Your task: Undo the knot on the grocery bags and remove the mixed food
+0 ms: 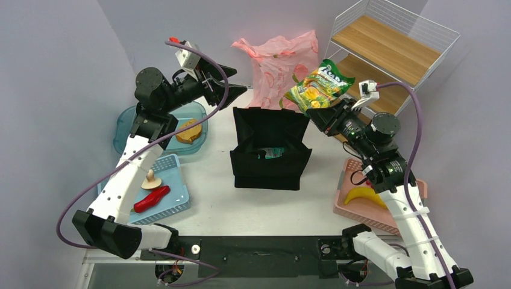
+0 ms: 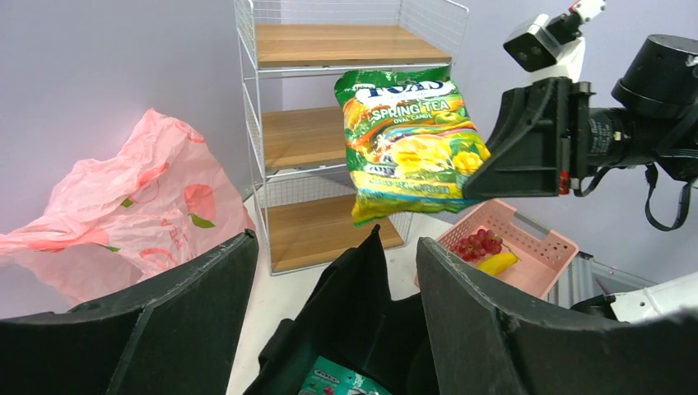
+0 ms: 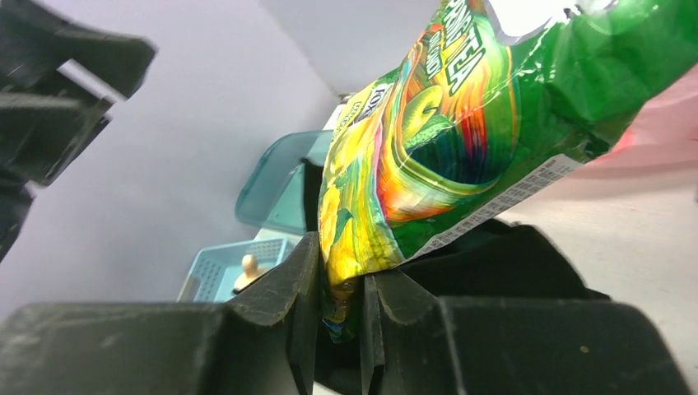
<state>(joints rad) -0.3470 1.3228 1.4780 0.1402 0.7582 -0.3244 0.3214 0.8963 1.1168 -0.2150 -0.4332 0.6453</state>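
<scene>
Two arms are up over the table, one loaded and one free. Entries run by size.

- Wire shelf, far right: where the green packet is going.
- Black tote: stands open at the table centre, with both grippers above its rim.
- Pink grocery bag: slumped behind the tote near the back wall. No tied bunch shows, so you cannot tell the state of the knot.
- Pink basket, near right: holds a banana. Blue basket, near left: holds a chilli and a mushroom.
- Green snack packet: pinched by one lower corner in the right gripper, jaws narrow on the foil. It is held clear in the air over the tote's far right corner.
- Left gripper: jaws spread wide with nothing between them, hovering over the tote's far left side and facing the packet.
- Teal packet: low inside the tote.

Judgement: you are in the take-out step, and the green packet needs to go on the shelf. Next, swing the right arm toward the wire shelf and keep it up at shelf height before letting go. The hold is on a corner only, so the packet may swing or slip; go slowly. The teal packet looks like the next pick, and the free left arm is well placed for it.
</scene>
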